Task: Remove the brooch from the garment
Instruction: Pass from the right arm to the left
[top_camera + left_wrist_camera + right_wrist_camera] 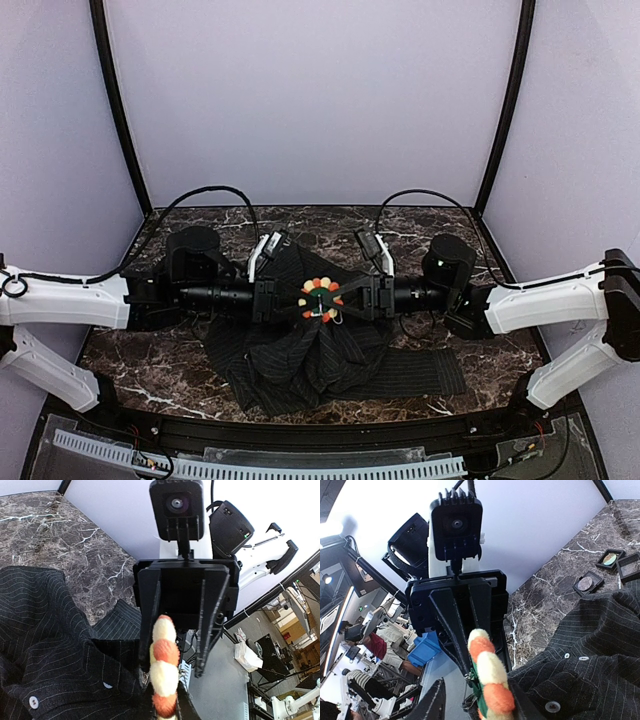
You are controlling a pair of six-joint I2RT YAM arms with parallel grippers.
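The brooch (320, 297) sits at frame centre over the bunched garment (300, 355) on the marble surface (130, 350), pinched by the left pincer (470, 672), with the right pincer (171, 669) spread either side. Square boxes (585, 583) lie upper right in the right wrist view; from above, both pincers' tips vanish against the dark cloth.

Top view: even, diffuse light off the pale walls (310, 100), shadows soft. Table (140, 360) marble has a faint sheen; the dark garment (300, 360) loses fold detail. Wrist views: background ahead of the right gripper (477, 705) blown out white. Brooch (490, 675) between its fingers soft, out of focus. Straight lines bow at frame edges.
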